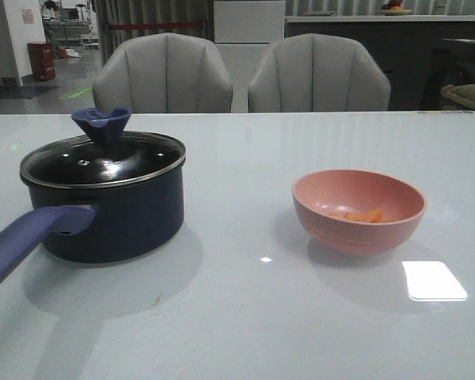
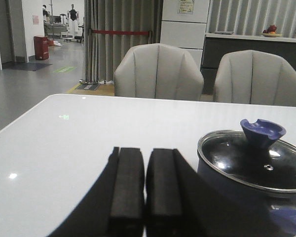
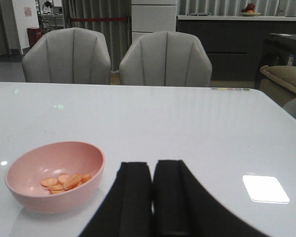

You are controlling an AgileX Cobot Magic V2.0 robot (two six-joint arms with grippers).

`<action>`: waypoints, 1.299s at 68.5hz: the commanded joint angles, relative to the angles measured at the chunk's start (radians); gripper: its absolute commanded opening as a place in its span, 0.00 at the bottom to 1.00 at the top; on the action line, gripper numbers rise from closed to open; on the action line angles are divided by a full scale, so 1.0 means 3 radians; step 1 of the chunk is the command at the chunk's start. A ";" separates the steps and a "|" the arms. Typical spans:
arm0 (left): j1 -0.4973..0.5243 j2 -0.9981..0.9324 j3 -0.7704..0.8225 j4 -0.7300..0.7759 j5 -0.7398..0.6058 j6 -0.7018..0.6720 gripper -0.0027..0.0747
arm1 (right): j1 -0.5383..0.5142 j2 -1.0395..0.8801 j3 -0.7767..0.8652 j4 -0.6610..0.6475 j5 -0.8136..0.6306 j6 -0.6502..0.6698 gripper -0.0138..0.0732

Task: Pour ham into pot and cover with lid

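The navy pot stands on the left of the white table with its purple-blue handle pointing toward the front left. The glass lid with the blue knob sits on it. The orange ham slices lie in a pink bowl on the right. Neither gripper shows in the front view. My left gripper is shut and empty, just left of the pot and lid. My right gripper is shut and empty, just right of the bowl with the ham.
Two grey chairs stand behind the table's far edge. A bright light patch lies on the table at the front right. The table is bare between the pot and the bowl.
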 commanded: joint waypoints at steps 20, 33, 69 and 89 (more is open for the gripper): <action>0.0001 -0.0063 0.0072 -0.0005 -0.0291 -0.0024 0.18 | -0.0018 -0.0066 -0.0014 -0.0042 -0.0257 -0.0017 0.34; 0.0001 -0.0063 0.0065 -0.0011 -0.0963 -0.0024 0.18 | -0.0018 -0.0066 -0.0014 -0.0042 -0.0257 -0.0017 0.34; 0.0001 0.0943 -0.1388 0.0027 0.0126 0.0015 0.18 | -0.0018 -0.0066 -0.0014 -0.0042 -0.0257 -0.0017 0.34; -0.0025 0.1468 -0.1387 0.0027 0.0164 0.0015 0.18 | -0.0018 -0.0066 -0.0014 -0.0042 -0.0257 -0.0017 0.34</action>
